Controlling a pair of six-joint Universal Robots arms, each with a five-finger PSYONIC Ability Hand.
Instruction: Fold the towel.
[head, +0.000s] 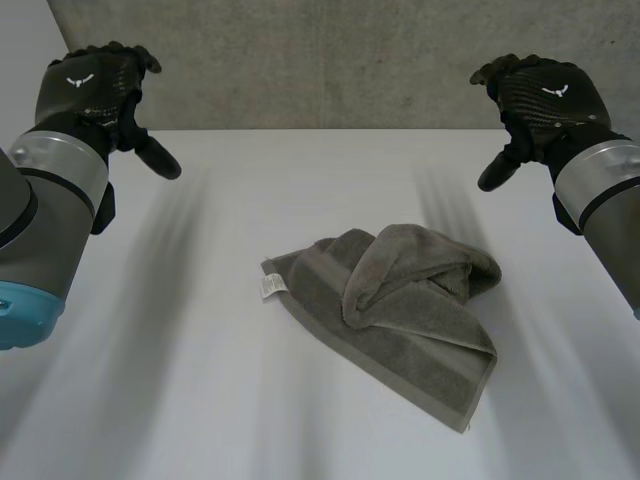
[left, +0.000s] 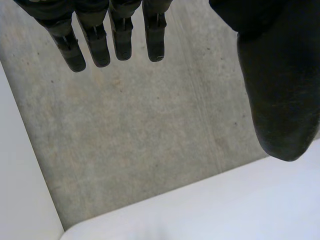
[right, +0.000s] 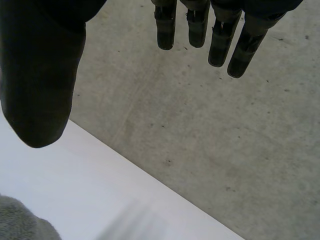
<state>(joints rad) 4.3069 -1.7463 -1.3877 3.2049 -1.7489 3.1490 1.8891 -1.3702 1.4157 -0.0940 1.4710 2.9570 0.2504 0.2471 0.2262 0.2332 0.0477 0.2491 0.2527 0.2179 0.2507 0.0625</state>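
The left arm (head: 45, 215) comes in closest, over the worktop's (head: 150, 360) near-left corner, and ends in the left robot hand (head: 95, 85), raised above the far-left part of the worktop. The left wrist view shows its fingers (left: 122, 40) straight and its thumb (left: 277, 100) spread wide, with nothing between them. The right robot hand (head: 545, 95) hangs opposite it, above the far-right part, just as open and empty, with fingers (right: 197, 27) extended and thumb (right: 37, 85) apart.

The grey towel (head: 400, 310) lies rumpled about mid-worktop, a little toward the right edge. Its long axis runs diagonally, from the corner with the white label (head: 271, 287) toward the near-right corner. Its far part is rolled over into a loose bunch. It touches neither hand and sits below both, toward the near edge. The right robot hand looks the nearer, and a bit of the towel (right: 20, 222) shows below its thumb. The labelled corner points toward the left robot hand. Folding likely needs the bunch spread flat first.
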